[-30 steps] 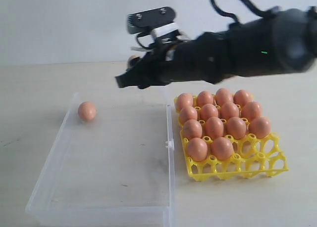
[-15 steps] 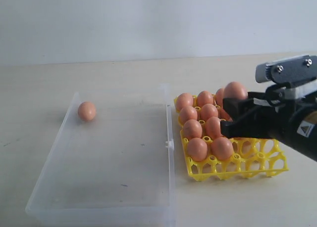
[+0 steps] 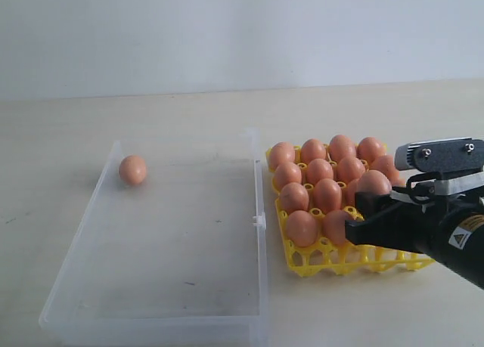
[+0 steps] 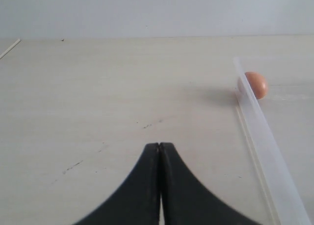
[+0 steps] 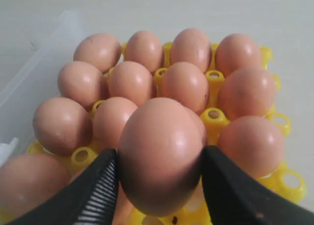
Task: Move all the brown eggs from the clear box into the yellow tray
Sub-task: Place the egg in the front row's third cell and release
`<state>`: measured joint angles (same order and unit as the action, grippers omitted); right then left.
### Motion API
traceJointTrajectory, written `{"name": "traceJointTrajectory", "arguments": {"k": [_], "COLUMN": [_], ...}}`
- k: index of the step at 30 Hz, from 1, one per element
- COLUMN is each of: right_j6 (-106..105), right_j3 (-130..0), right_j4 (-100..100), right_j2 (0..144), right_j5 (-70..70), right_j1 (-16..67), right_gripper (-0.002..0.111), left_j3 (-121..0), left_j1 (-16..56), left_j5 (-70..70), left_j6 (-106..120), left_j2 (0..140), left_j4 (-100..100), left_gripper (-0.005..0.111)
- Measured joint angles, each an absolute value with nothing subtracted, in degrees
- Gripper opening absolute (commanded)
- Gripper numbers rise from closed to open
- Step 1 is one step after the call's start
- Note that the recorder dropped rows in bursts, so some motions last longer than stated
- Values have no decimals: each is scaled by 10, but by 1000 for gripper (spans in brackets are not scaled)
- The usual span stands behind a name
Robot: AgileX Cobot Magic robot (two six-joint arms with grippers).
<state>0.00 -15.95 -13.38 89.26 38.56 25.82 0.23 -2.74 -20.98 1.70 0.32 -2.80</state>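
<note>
The right gripper (image 3: 359,215) hangs low over the near-right part of the yellow tray (image 3: 306,262). Its 2 black fingers (image 5: 95,190) are clamped on either side of the held egg (image 5: 159,151), which stands on end between them. Whether it touches the tray I cannot tell. Behind and beside it, the brown eggs (image 3: 318,171) sit in tidy rows, 1 to a cell, filling most of the tray. A few cells along the near edge show open lattice.

To the left, just beside the tray, lies the clear box (image 3: 261,279). It holds 1 lone egg (image 3: 132,169), tucked into the far-left corner, well apart from everything else.

The left gripper (image 4: 159,146) is off over the bare table (image 4: 98,87), outside the box wall — its 2 jaws pressed flat together with nothing between them.
</note>
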Motion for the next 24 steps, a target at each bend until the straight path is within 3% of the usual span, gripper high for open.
{"name": "traceJointTrajectory", "arguments": {"k": [3,6,13,16,18,20,24], "right_j6": [0,0,0,0,0,-6,-17], "right_j3": [-160,-160,-160,-160,-160,-160,-196], "right_j4": [-134,-134,-134,-134,-135,-135,-122], "right_j2": [913,926,942,942,942,934,872], "right_j5": [388,399,417,419,423,420,329], "right_j1": [258,258,258,258,258,258,258], "right_gripper": [0,9,59,68,67,58,12], "left_j3": [2,2,2,2,2,2,2], "left_j1": [-27,-27,-27,-27,-27,-27,-27], "left_j5": [-210,-210,-210,-210,-210,-210,-210], "left_j6": [17,17,17,17,17,17,17], "left_j2": [3,3,3,3,3,3,3], "left_j4": [-28,-28,-28,-28,-28,-28,-28], "left_gripper": [0,0,0,0,0,0,0]}}
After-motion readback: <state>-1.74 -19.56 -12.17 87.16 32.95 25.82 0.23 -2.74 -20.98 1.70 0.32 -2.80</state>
